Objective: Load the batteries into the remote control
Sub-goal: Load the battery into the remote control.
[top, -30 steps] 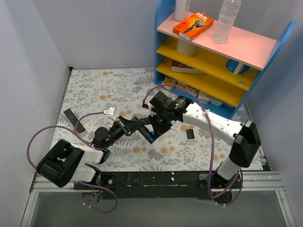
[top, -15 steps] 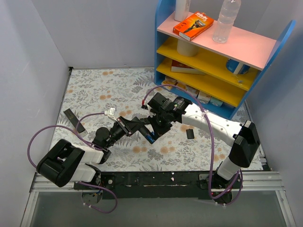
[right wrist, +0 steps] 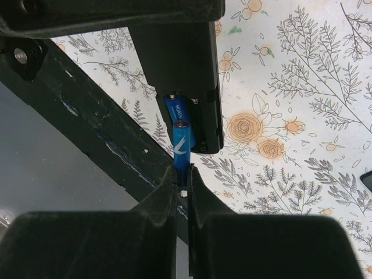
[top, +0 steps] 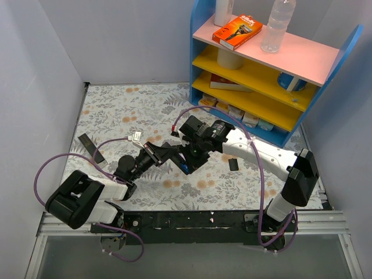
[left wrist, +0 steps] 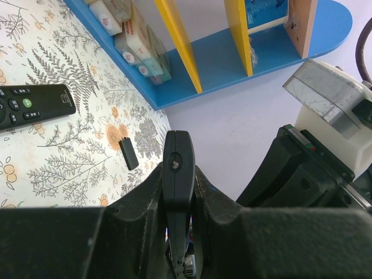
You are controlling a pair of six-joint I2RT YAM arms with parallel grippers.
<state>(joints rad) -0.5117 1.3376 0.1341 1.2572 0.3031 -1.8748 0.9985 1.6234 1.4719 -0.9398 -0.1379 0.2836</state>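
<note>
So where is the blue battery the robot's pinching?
In the right wrist view the held battery sits in the right gripper, its front end at the remote control's open slot, right in front of the other battery inside.

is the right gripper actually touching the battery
Touching. The right wrist view shows the battery pinched at its lower end in the right gripper, with no gap on either side; its upper end is in front of the remote.
</note>
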